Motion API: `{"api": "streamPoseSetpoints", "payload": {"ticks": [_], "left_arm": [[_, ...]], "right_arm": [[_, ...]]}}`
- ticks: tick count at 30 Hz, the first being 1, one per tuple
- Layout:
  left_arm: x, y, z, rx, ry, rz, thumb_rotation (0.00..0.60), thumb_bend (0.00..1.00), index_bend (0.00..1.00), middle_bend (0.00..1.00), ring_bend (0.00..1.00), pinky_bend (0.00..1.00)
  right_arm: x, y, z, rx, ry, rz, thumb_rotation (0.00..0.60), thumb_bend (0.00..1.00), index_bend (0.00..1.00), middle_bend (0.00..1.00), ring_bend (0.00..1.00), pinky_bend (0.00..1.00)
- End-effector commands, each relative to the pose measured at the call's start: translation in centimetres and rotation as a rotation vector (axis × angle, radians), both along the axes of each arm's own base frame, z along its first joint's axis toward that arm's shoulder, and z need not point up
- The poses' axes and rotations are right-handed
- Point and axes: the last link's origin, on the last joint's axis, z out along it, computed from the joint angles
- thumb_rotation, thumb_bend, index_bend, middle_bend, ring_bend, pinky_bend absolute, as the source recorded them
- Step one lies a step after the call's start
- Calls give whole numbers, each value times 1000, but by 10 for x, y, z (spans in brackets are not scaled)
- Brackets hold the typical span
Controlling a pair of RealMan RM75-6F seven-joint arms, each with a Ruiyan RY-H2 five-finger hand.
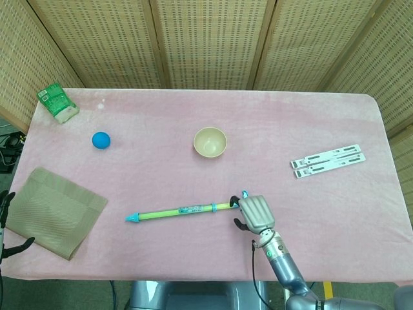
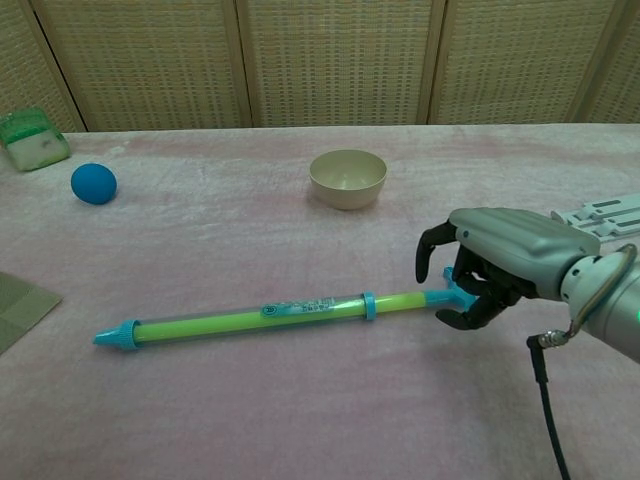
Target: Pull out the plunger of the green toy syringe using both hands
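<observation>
The green toy syringe [image 1: 181, 210] [image 2: 260, 313] lies flat on the pink tablecloth, its teal tip to the left and its teal T-handle [image 2: 447, 293] to the right. My right hand [image 1: 255, 213] [image 2: 500, 260] hovers over that handle. Its fingers arch above the handle and the thumb sits below, with a visible gap, so they are not closed on it. Most of the handle is hidden by the hand in the head view. My left hand [image 1: 6, 201] shows only as dark spread fingers at the table's left edge, far from the syringe and holding nothing.
A beige bowl [image 1: 210, 141] [image 2: 347, 177] stands behind the syringe. At far left are a blue ball [image 1: 100, 139] [image 2: 93, 183] and a green box [image 1: 57, 102]. A folded tan cloth [image 1: 55, 210] lies front left, and a white flat rack [image 1: 327, 160] at right.
</observation>
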Motion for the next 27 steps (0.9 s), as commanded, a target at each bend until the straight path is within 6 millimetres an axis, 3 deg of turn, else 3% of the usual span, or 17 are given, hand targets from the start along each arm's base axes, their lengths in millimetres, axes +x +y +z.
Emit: {"api": "streamPoseSetpoints", "payload": {"ticks": [1,9,19,27], "left_arm": [[-2,1,0,0,-3,7,600,0,0,0,0,0],[-9,5,0,-6,-11,29,600,0,0,0,0,0],[-11,7,-1,-10,-12,38,600,0,0,0,0,0],[-12,8,-3,-14,-7,41,600,0,0,0,0,0]], "right_arm": [[4,-5,-10,11,16,2,600,501,454,1000,1000,677],[1,-20,-30,26,48,-32,600,500,446,1000,1000,677],[-11,-32,-38,25,79,-67,600,505,444,1000,1000,677],[-15,-34,-42,26,95,-71,600,523,544,1000,1000,677]]}}
